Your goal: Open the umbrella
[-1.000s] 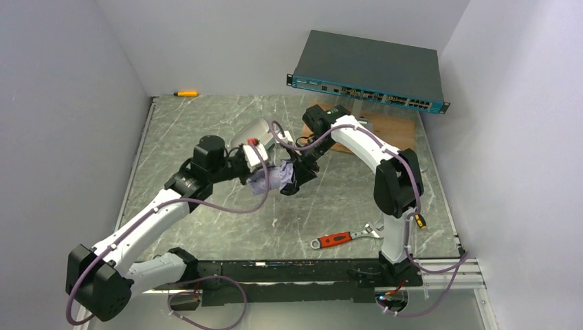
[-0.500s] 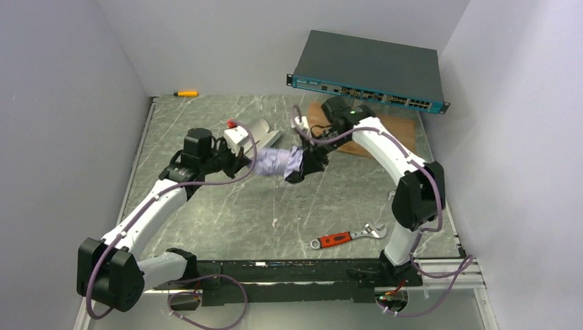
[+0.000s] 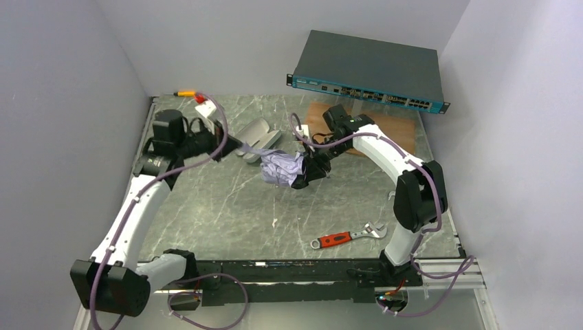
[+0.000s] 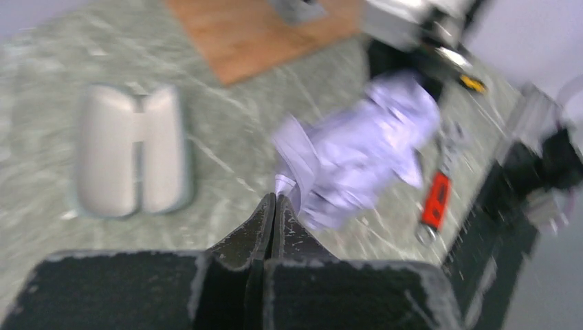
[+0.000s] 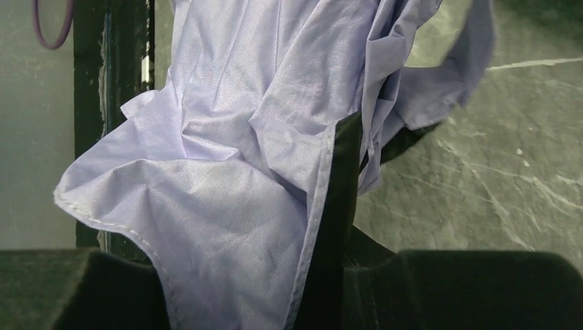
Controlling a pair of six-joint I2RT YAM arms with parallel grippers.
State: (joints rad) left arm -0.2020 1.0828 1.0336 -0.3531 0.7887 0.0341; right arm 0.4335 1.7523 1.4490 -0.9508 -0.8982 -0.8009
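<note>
A grey-green marbled desk (image 3: 227,213) sits between pale grey walls (image 3: 62,82). On it lie a red-handled wrench (image 3: 337,239), a brown wooden board (image 3: 395,130) and an open pale oval case (image 4: 130,158). The crumpled lavender fabric umbrella (image 3: 280,168) hangs mid-desk, clamped in the right claw (image 3: 300,177). The left claw (image 4: 273,201) is clenched on a fabric strip. Since half a second ago the left arm has drawn back-left, stretching that strip away from the bundle.
</note>
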